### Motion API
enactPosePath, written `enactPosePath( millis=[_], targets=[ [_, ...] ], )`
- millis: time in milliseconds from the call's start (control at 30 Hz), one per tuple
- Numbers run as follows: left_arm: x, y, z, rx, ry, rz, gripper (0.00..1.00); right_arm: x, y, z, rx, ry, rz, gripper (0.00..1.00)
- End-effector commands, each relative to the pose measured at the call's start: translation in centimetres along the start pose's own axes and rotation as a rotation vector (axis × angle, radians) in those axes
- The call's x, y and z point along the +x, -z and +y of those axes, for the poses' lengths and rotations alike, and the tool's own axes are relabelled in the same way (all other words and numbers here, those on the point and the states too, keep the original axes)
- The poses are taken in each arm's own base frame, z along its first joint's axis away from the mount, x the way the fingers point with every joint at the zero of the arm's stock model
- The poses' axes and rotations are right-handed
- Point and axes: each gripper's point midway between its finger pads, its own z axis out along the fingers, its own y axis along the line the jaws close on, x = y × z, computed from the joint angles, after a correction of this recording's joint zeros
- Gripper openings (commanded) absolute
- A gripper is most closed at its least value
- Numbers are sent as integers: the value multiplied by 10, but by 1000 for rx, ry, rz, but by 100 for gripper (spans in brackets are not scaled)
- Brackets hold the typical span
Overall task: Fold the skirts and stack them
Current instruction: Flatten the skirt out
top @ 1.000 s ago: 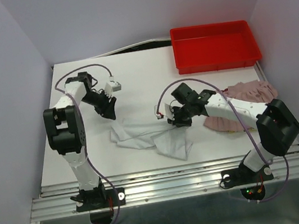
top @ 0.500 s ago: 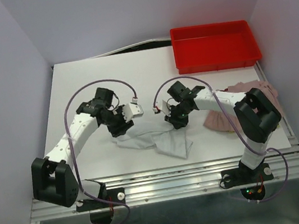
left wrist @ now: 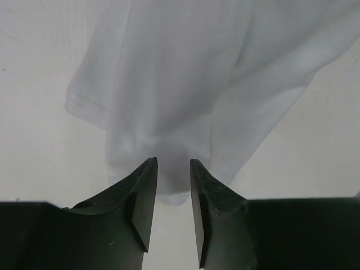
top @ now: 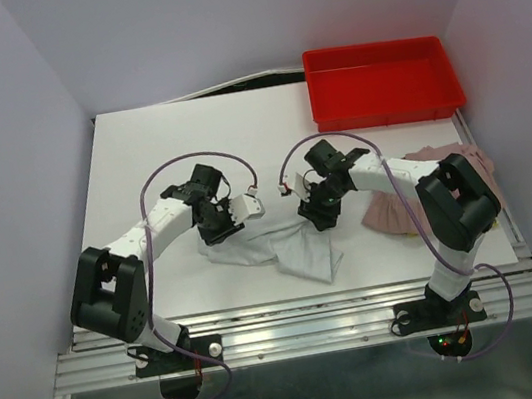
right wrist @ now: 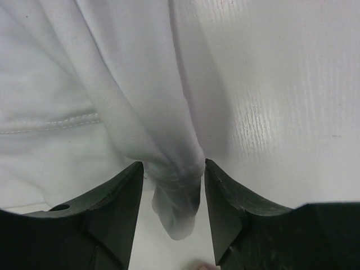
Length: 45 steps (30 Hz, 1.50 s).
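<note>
Now the left tool [left wrist: 173, 161] has reached the grey-white skirt [top: 289, 251] crumpled on the surface [top: 166, 144], jaws narrowed astride its edge, grip unclear; the right tool [right wrist: 173, 163] has sprung apart, releasing a fold; a regrasp looks likely.

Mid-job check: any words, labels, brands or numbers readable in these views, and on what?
None can be read.
The pale skirt shows only plain cloth and stitching, no tag.
The pink skirt and red tray carry no visible print.
The white block on the left wrist is too small to tell.
</note>
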Motion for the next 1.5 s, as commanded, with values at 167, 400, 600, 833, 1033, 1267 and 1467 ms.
enactPosePath(
  millis=[167, 400, 600, 833, 1033, 1267, 1467],
  targets=[
    [4, 7, -14, 68, -75, 17, 46, -11, 17, -13, 51, 22, -34, 52],
    [16, 3, -22, 92, -83, 60, 48, -12, 14, -11, 40, 12, -37, 56],
    [33, -15, -12, 48, -86, 135, 43, -11, 12, -14, 47, -3, -29, 64],
    [34, -17, -5, 25, -90, 148, 20, -6, 12, -17, 55, -13, -17, 54],
    [1, 19, -4, 66, -55, -9, 0, -5, 18, -20, 72, -4, -24, 48],
    [-11, 40, 3, 143, 38, -111, 0, -4, 22, -21, 77, 2, -34, 38],
    [-9, 13, 35, 185, 127, -130, 0, -3, 24, -18, 73, 21, -36, 26]
  ],
)
